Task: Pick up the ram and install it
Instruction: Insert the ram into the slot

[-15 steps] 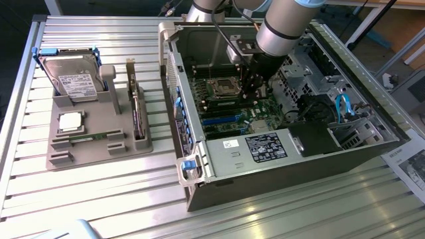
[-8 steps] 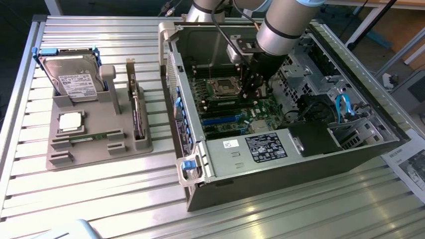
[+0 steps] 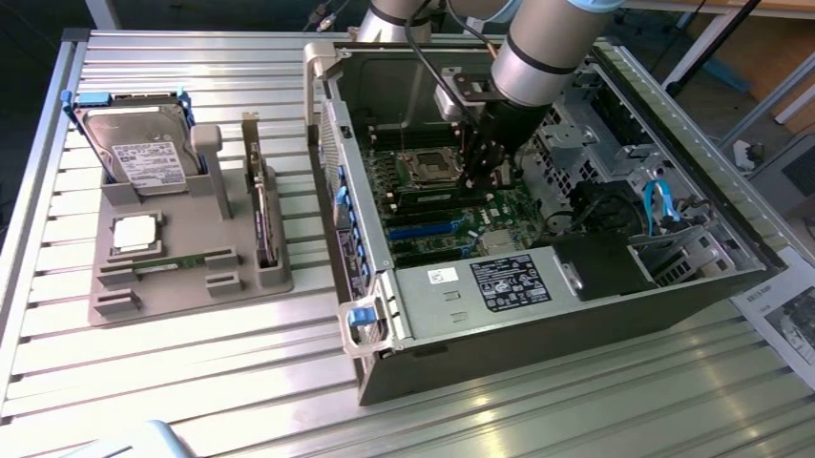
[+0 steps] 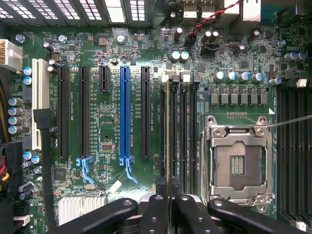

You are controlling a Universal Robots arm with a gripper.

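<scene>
While over motherboard [image 4: 107, 122], ram [image 4: 168, 126] in hand [image 4: 170, 202]

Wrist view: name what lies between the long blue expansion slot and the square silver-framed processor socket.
A long black expansion slot, then narrow black memory slots with the thin green ram stick edge-on among them; the wrist view shows it.

Motherboard [image 4: 102, 122] green; one slot [image 4: 125, 112] blue; claw [image 4: 169, 199] black; ram [image 4: 168, 136] edge greenish; tray [image 3: 191, 286] grey.
</scene>
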